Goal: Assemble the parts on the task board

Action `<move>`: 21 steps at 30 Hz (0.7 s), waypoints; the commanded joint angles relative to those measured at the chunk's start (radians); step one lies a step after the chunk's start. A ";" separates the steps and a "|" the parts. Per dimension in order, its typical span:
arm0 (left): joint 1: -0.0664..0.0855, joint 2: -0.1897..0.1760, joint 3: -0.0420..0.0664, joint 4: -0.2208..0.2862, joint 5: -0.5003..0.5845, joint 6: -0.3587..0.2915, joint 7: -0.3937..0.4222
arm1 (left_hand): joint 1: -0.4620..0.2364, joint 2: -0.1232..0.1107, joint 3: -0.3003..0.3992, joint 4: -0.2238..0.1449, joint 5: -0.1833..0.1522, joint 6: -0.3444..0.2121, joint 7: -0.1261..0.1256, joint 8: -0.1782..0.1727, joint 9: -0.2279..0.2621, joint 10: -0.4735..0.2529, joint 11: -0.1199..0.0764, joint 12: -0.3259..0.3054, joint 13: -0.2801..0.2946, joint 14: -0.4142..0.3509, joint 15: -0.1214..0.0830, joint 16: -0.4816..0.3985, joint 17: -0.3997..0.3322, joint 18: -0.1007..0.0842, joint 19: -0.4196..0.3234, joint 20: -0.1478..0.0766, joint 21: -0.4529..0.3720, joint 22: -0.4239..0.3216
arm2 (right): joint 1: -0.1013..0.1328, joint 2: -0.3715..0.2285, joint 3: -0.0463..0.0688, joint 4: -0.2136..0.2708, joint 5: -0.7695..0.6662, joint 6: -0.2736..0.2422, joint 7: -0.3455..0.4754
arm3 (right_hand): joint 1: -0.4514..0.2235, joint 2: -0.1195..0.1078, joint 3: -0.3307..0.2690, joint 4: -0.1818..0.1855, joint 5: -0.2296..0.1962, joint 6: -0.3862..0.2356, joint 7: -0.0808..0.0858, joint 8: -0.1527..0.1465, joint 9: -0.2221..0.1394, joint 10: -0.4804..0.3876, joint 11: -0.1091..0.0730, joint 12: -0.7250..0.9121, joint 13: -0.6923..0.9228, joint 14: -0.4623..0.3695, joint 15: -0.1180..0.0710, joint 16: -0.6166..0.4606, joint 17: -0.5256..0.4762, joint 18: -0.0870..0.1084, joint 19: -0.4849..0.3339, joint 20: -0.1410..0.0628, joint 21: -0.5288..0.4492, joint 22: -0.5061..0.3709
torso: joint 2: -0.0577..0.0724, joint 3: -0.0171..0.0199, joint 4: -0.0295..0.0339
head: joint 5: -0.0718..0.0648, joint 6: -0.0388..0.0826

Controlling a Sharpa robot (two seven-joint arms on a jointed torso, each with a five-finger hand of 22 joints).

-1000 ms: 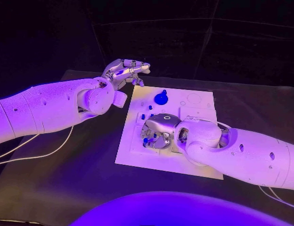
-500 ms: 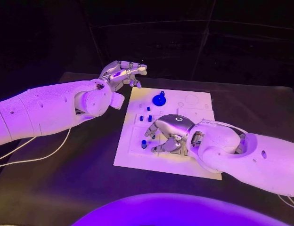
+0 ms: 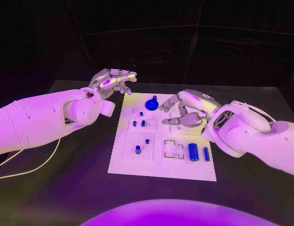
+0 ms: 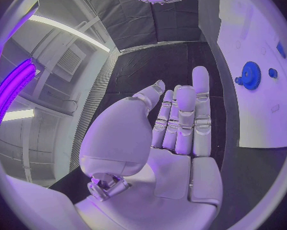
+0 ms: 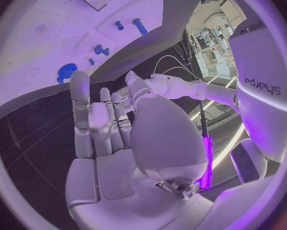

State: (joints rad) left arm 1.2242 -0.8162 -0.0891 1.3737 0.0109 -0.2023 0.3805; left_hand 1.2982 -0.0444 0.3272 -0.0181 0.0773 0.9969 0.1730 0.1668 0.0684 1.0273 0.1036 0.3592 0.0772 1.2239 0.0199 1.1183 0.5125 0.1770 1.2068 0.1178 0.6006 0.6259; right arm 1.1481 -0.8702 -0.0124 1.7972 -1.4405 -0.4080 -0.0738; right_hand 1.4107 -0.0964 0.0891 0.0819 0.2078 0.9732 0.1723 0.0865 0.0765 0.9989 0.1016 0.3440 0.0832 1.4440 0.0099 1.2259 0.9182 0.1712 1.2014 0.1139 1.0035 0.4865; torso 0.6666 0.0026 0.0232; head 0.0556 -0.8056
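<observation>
Head view: my right hand [image 3: 188, 109] empty, fingers loosely curled, over task board [image 3: 162, 169]; blue gear [image 3: 151, 103] just beside fingertips; I'd pinch only air; left hand [image 3: 111, 80] empty, off board.

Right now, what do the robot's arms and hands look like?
Both arms are thick, smooth white shells with small round holes. Each ends in a silver, jointed, many-fingered hand: left hand, right hand. A thin pale cable trails beneath the left arm.
</observation>
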 commanded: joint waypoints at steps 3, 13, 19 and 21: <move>0.001 -0.002 0.000 0.006 0.001 0.011 0.003 | 0.009 -0.002 0.001 -0.006 -0.001 -0.004 0.002 0.007 0.000 -0.008 0.001 0.003 -0.001 -0.007 0.001 -0.005 -0.002 0.005 -0.002 0.002 -0.004 -0.001 | 0.007 -0.081 0.000 0.021 0.146 -0.011 -0.057 | -0.013 0.012 0.004 0.026 0.017 0.064 -0.032 0.026 0.005 0.173 -0.045 0.084 0.030 0.042 -0.032 0.068 0.112 -0.019 0.084 -0.025 0.101 0.162 | 0.001 -0.0021 0.0005 | -0.051 0.011; 0.001 -0.011 -0.001 0.015 0.001 0.009 0.002 | 0.009 -0.002 0.001 -0.006 -0.001 -0.004 0.001 0.007 0.000 -0.008 0.001 0.003 -0.001 -0.007 0.001 -0.006 -0.003 0.005 -0.002 0.002 -0.004 -0.001 | -0.005 -0.193 -0.022 0.069 0.149 0.068 -0.315 | -0.139 -0.017 -0.115 0.160 0.120 0.088 -0.078 0.104 0.016 0.325 -0.091 0.600 0.546 0.076 -0.073 0.186 0.306 -0.067 0.196 -0.074 0.278 0.461 | 0.003 0.0022 -0.0101 | -0.086 0.015; 0.001 -0.017 -0.001 0.022 0.001 0.009 0.002 | 0.009 -0.002 0.001 -0.006 -0.001 -0.004 0.001 0.007 0.000 -0.008 0.001 0.003 -0.001 -0.007 0.001 -0.006 -0.003 0.005 -0.002 0.002 -0.004 -0.001 | -0.041 -0.210 -0.030 0.088 0.100 0.130 -0.405 | -0.179 0.000 -0.196 0.206 0.094 0.062 -0.080 0.166 0.026 0.306 -0.091 0.783 0.775 0.080 -0.074 0.216 0.359 -0.072 0.202 -0.074 0.304 0.504 | 0.000 0.0008 -0.0112 | -0.102 0.016; 0.001 -0.019 -0.001 0.024 0.001 0.010 0.002 | 0.009 -0.002 0.001 -0.006 -0.001 -0.004 0.001 0.007 0.000 -0.008 0.001 0.003 -0.001 -0.007 0.001 -0.006 -0.003 0.005 -0.002 0.002 -0.004 -0.001 | -0.053 -0.209 -0.031 0.090 0.084 0.146 -0.426 | -0.187 0.002 -0.214 0.208 0.097 0.068 -0.085 0.194 0.036 0.309 -0.095 0.815 0.822 0.082 -0.076 0.227 0.380 -0.074 0.204 -0.076 0.311 0.517 | 0.000 0.0013 -0.0132 | -0.104 0.017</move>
State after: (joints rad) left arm 1.2242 -0.8345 -0.0904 1.3942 0.0110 -0.2024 0.3787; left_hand 1.2982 -0.0444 0.3272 -0.0181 0.0773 0.9969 0.1730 0.1707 0.0684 1.0273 0.1036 0.3592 0.0773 1.2239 0.0199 1.1183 0.5103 0.1770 1.2068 0.1178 0.6006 0.6261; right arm 1.0974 -1.0800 -0.0436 1.8836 -1.3202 -0.3249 -0.4120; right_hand 1.2315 -0.0933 -0.1206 0.2898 0.3055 1.0402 0.0906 0.2754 0.1103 1.3126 0.0107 1.1514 0.8945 1.4668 -0.0595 1.4502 1.2945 0.1081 1.3996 0.0392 1.3091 1.0005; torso 0.6679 0.0038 0.0128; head -0.0452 -0.7893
